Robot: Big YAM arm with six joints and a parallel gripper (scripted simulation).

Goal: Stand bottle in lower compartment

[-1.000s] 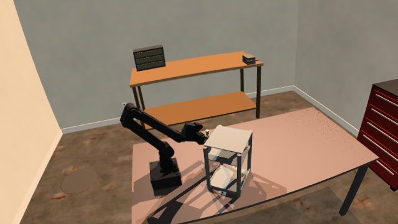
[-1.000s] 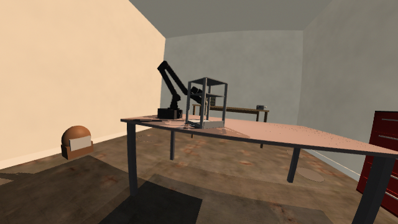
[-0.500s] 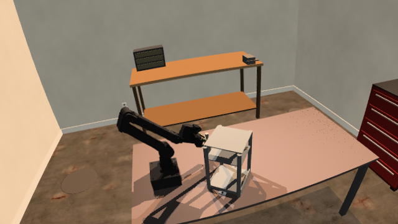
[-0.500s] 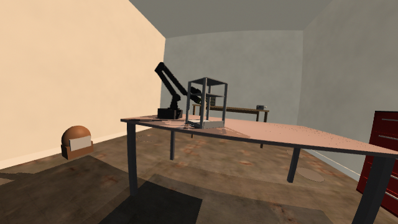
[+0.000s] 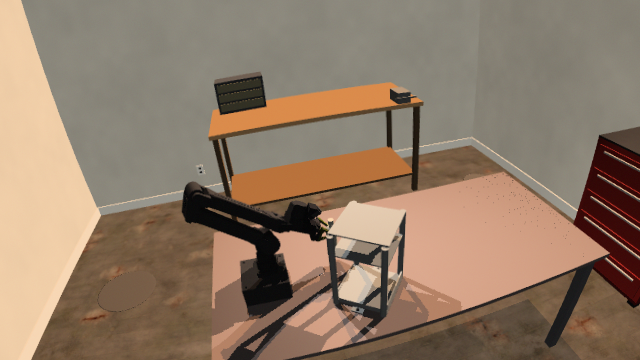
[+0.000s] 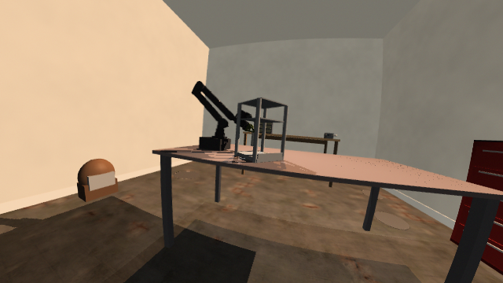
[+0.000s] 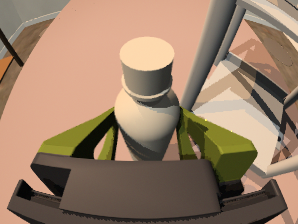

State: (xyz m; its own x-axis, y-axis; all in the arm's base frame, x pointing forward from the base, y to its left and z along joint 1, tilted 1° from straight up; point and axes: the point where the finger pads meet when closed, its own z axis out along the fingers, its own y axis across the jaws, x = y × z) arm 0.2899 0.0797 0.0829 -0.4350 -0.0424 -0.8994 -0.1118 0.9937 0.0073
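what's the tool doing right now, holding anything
Tool: closed on the cream, round-shouldered bottle with the flat cap, olive fingers gripping its body on both sides.
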